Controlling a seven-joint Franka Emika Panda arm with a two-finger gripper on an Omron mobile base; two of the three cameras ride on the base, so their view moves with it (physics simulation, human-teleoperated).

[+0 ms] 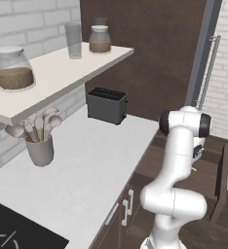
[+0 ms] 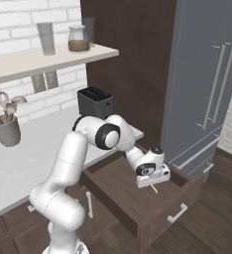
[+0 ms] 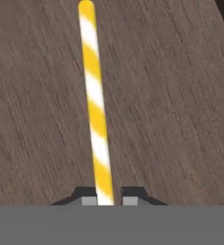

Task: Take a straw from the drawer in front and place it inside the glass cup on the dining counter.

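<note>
The dark brown drawer (image 2: 138, 203) stands pulled open, its silver bar handle (image 2: 177, 213) facing the front. My gripper (image 2: 152, 183) reaches down into it from above. In the hand view the straw (image 3: 95, 105), yellow with white stripes, lies on the drawer's wooden floor (image 3: 171, 105) and runs away from me. Its near end sits between my two fingertips (image 3: 88, 200), and the gripper (image 3: 106, 199) is not yet shut on it. A short yellow tip of the straw (image 2: 154, 189) pokes out below the hand. The glass cup and the dining counter are out of view.
A white worktop (image 1: 91, 165) holds a black toaster (image 1: 106, 104), a grey utensil holder (image 1: 40, 150) and a black hob (image 1: 18, 233). A shelf (image 1: 52, 78) above carries jars and a tall tumbler (image 1: 73, 40). A grey fridge (image 2: 207, 84) stands right of the drawer.
</note>
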